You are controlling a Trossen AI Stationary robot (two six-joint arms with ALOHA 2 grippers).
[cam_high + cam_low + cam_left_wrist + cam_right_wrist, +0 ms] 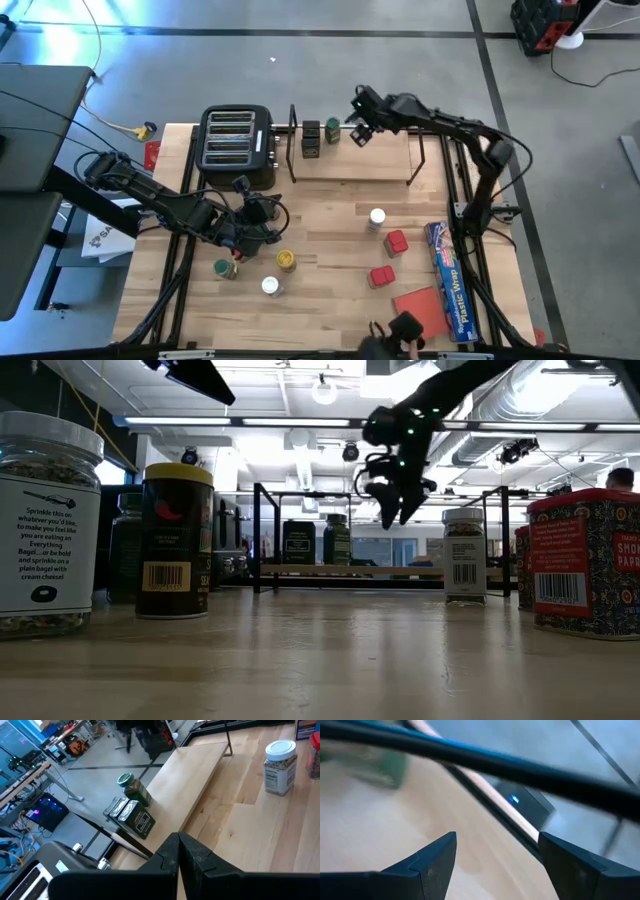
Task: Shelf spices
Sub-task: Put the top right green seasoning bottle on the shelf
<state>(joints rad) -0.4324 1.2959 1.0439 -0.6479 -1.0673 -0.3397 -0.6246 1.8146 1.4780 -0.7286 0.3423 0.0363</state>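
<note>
Already three dark containers (311,138) stand on the shelf (380,165).

Two dark, jointed robot arms with black cabling flank the table (330,215), each ending in a tool of two wedge-shaped black fingers (432,862).

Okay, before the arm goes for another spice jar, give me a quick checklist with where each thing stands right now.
1. Right gripper empty with fingers apart, over the shelf: ok.
2. Left gripper shut, holding nothing, beside the toaster: ok.
3. Two dark square tins and green-lidded jar standing upright on the shelf: ok.
4. Free room on the shelf board to their right: ok.
5. White-lidded jar upright and in the open for a next pick: ok.
6. Right gripper clear of the shelf's rods: cannot tell.
</note>
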